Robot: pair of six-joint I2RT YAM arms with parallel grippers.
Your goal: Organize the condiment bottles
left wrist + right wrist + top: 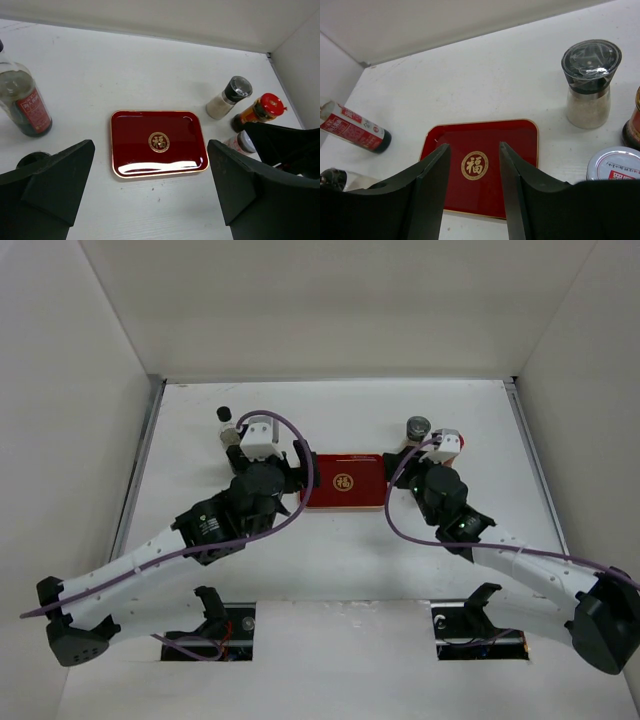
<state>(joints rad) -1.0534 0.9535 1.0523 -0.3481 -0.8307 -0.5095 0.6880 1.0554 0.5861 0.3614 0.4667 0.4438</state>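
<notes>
The red tray with a gold emblem (343,482) lies flat at the table's middle, nothing on it. My left gripper (303,475) hovers at its left end, jaws wide open and empty (150,185). At the tray's right end my right gripper (393,472) is open too, a narrow empty gap between its fingers (473,146). A dark bottle with a red label (25,105) stands left of the tray. To the tray's right are a grinder-style shaker with a dark top (590,82), a red-lidded jar (260,110) and a short silver-lidded jar (614,164).
White walls close in the table on the left, back and right. A small black-capped bottle (224,415) stands near the back left, behind the left wrist. Both arms' purple cables loop above the tray's ends.
</notes>
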